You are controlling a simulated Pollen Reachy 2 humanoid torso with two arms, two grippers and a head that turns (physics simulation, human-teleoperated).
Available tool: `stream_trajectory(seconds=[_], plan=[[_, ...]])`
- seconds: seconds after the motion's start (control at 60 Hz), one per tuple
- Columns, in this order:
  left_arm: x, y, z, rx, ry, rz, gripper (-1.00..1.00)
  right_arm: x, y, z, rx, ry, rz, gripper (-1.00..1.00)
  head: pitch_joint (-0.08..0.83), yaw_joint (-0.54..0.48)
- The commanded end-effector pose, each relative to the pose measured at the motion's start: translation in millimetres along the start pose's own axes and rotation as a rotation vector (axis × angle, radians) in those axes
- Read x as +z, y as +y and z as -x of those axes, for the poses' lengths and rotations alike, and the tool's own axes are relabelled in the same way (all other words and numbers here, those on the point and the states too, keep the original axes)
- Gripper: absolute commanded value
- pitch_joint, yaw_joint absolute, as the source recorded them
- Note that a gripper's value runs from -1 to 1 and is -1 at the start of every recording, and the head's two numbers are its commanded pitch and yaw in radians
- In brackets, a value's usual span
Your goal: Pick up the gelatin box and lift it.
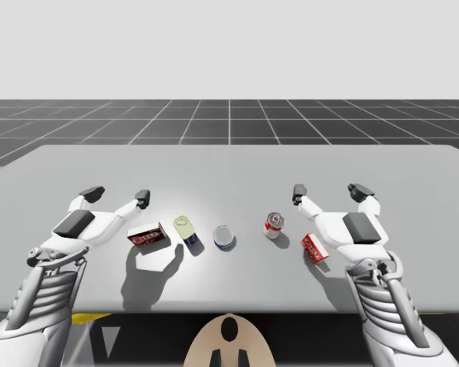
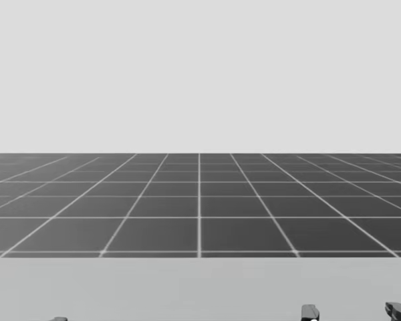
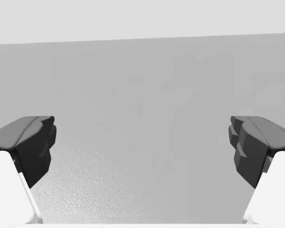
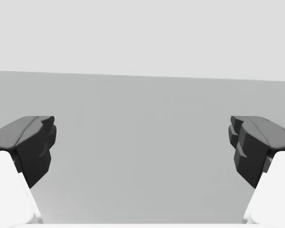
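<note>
1. The gelatin box (image 1: 315, 247) is small, red and white. It lies on the grey surface (image 1: 229, 164) in the lower right of the high view, just beside my right arm.
2. My right fingers (image 1: 298, 191) are higher up in the picture than the box. They are spread wide and hold nothing.
3. A red and white can (image 1: 273, 225) stands near the box, to its left.
4. Further left are a round blue can (image 1: 223, 237), a can with a pale yellow top (image 1: 185, 228) and a dark red box (image 1: 148, 235).
5. My left fingers (image 1: 142, 199) are up and left of the dark red box. They are spread wide too, with nothing in them.
</note>
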Motion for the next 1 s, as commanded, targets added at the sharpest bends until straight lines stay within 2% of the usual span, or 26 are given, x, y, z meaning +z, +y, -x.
stream_trajectory(seconds=[0.017,0.167,0.3,0.567,0.717,1.0], plan=[[0.1,-0.3,0.0,-0.001,0.001,0.001,-1.00,2.4,2.9,0.7,-0.038,0.020,0.024,-1.00,0.004,0.00],[0.0,-0.3,0.2,0.000,0.001,0.000,-1.00,1.5,1.9,-0.8,-0.045,-0.003,0.002,-1.00,0.079,-0.01],[-0.2,-0.1,0.4,-0.002,0.000,-0.002,-1.00,0.6,1.5,-0.4,-0.052,0.000,0.003,-1.00,0.236,0.00],[-0.4,0.8,0.1,-0.007,-0.003,-0.002,-1.00,0.1,1.2,-0.5,-0.055,0.003,-0.001,-1.00,0.452,-0.01],[-0.1,0.8,-0.5,-0.004,-0.004,0.001,-1.00,-0.3,1.5,-0.3,-0.053,0.004,-0.001,-1.00,0.542,-0.08],[0.3,-0.9,-1.1,0.001,-0.006,0.012,-1.00,-0.6,2.1,0.3,-0.048,0.006,0.001,-1.00,0.698,-0.29]])
